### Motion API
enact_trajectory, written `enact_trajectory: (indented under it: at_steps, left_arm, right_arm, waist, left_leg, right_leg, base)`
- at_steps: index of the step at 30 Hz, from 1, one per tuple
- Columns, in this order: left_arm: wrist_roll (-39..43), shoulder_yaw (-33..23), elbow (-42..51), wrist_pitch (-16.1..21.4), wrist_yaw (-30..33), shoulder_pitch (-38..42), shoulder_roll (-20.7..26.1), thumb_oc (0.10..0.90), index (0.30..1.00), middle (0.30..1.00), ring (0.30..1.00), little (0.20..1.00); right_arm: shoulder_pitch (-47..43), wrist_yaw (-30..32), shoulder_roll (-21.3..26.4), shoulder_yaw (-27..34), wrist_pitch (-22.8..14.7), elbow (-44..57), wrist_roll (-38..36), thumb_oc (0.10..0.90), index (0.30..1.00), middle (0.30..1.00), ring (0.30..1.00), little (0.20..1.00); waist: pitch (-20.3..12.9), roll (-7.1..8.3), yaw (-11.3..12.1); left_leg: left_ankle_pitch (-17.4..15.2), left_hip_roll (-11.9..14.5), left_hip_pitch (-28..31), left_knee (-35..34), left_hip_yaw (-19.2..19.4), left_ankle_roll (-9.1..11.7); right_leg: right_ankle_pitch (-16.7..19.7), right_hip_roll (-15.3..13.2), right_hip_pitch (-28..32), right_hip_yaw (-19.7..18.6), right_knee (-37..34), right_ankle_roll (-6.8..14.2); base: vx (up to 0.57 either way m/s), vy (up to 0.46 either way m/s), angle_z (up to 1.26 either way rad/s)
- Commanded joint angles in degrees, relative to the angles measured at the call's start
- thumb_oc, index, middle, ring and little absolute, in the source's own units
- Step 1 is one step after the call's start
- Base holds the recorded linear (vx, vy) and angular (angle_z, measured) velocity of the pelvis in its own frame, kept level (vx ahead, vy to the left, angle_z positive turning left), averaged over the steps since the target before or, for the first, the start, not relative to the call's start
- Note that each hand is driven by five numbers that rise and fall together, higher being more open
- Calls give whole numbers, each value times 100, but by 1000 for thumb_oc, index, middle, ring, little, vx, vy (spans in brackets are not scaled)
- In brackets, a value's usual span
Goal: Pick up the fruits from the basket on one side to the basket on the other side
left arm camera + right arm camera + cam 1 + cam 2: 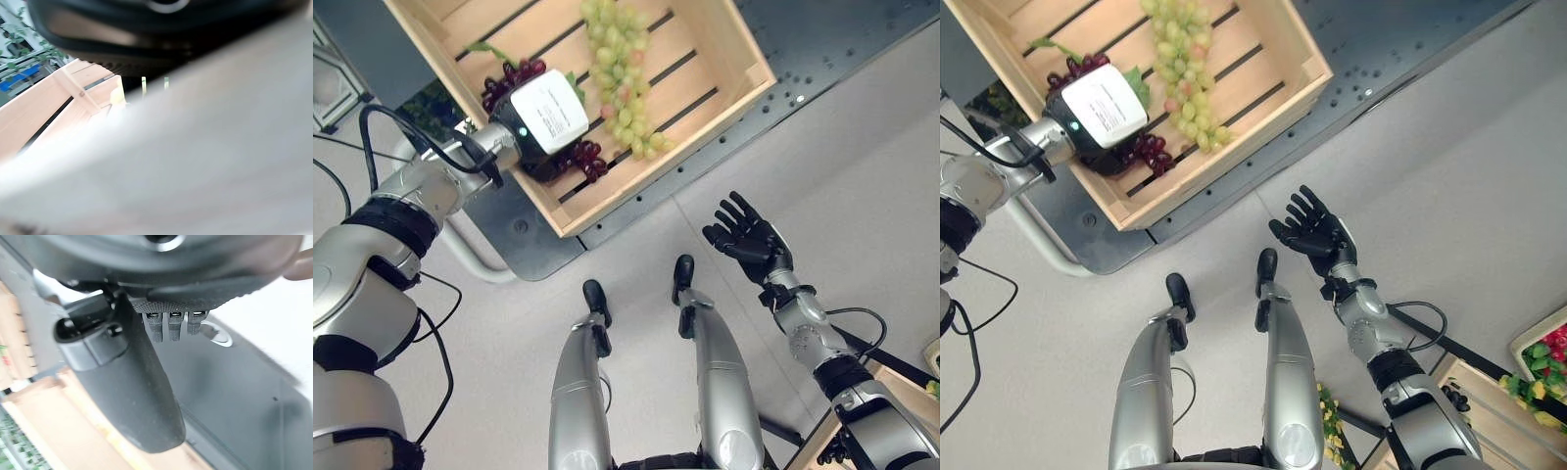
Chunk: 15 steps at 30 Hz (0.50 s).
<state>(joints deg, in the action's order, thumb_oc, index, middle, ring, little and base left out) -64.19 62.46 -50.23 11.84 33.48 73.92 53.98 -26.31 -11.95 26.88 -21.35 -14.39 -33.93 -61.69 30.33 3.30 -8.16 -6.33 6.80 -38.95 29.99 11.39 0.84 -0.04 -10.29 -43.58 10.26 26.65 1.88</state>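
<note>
A wooden slatted crate rests on a dark platform at the upper left. Inside it lie a long bunch of green grapes and a bunch of dark red grapes. My left hand reaches over the crate's near wall and grips the dark red grapes, its white-labelled back facing up. The crate's pale wood appears close up in the left wrist view. My right hand hangs open over the floor, apart from the crate, holding nothing.
A second wooden crate stands at the lower right. Beside it is a tray with red and yellow-green fruit. A dark perforated platform carries the first crate, and pale floor lies between the two sides.
</note>
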Motion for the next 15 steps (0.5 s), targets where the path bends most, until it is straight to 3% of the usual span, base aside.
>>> enact_trajectory:
  at_steps: [1, 6, 10, 15]
  left_arm:
    - [1497, -620, 429, -78, 682, -148, 285, 400, 300, 300, 300, 300]
    - [2477, -1490, 862, 183, 1284, -751, 460, 400, 300, 300, 300, 300]
    - [3158, -2328, 1192, 378, 1599, -1419, 325, 400, 300, 300, 300, 300]
    - [3948, -3274, 1703, 811, 1475, -2219, 25, 400, 300, 300, 300, 300]
  right_arm:
    - [320, 57, 256, 137, -659, 606, 52, 800, 900, 900, 900, 900]
    - [665, 97, 234, 253, -759, 822, 552, 800, 900, 900, 900, 900]
    - [863, 132, 124, 244, -759, 975, 830, 800, 900, 900, 900, 900]
    - [1090, 250, -34, 260, -657, 1134, 1321, 800, 900, 900, 900, 900]
  waist:
    - [-53, -255, 193]
    - [-53, -270, 259]
    - [-53, -260, 288]
    - [-387, -302, 318]
  left_leg:
    - [134, -13, 411, -487, 61, 134]
    - [97, -49, 1185, -698, 144, 120]
    - [142, -88, 1837, -1021, 151, 131]
    - [231, -172, 2465, -1524, 164, 158]
  right_leg:
    - [-390, 0, 687, 86, -151, 213]
    - [-408, -49, 1418, 132, -343, 275]
    - [-391, -85, 2028, 174, -607, 299]
    - [-352, -121, 2654, 247, -1081, 325]
  base:
    - [0, 0, 0]
    - [0, 0, 0]
    - [14, -5, 3]
    - [64, -3, 0]
